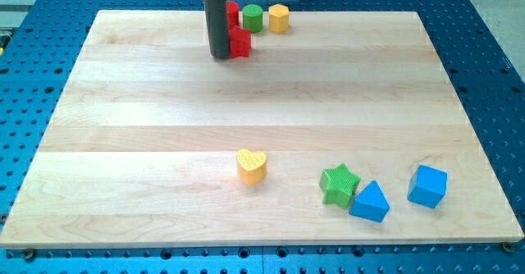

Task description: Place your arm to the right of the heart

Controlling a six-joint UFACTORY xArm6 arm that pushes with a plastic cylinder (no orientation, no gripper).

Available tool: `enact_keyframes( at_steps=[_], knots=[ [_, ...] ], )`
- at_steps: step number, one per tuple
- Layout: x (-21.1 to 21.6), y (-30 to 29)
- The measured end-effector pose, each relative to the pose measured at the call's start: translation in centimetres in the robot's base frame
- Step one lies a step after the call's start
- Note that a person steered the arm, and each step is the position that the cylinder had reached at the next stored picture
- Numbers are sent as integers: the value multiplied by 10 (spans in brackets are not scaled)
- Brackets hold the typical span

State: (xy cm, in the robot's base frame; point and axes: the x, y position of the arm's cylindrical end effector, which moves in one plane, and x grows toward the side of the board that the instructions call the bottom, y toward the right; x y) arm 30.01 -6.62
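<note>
A yellow heart block (252, 166) lies on the wooden board (164, 143) below the middle, toward the view's bottom. My tip (220, 57) is the lower end of the dark rod near the view's top, far above the heart and slightly to its left. The tip stands right against the left side of a red block (239, 43).
At the view's top sit another red block (233, 11), a green cylinder (252, 17) and a yellow hexagonal block (279, 17). At the view's bottom right lie a green star (339, 184), a blue triangle (370, 202) and a blue cube (427, 185).
</note>
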Motion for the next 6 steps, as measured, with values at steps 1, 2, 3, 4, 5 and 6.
enact_keyframes(
  at_steps=[1,2,3,4,5,6],
  knots=[
    [15,9],
    [15,13],
    [15,20],
    [46,20],
    [101,43],
    [136,84]
  ],
)
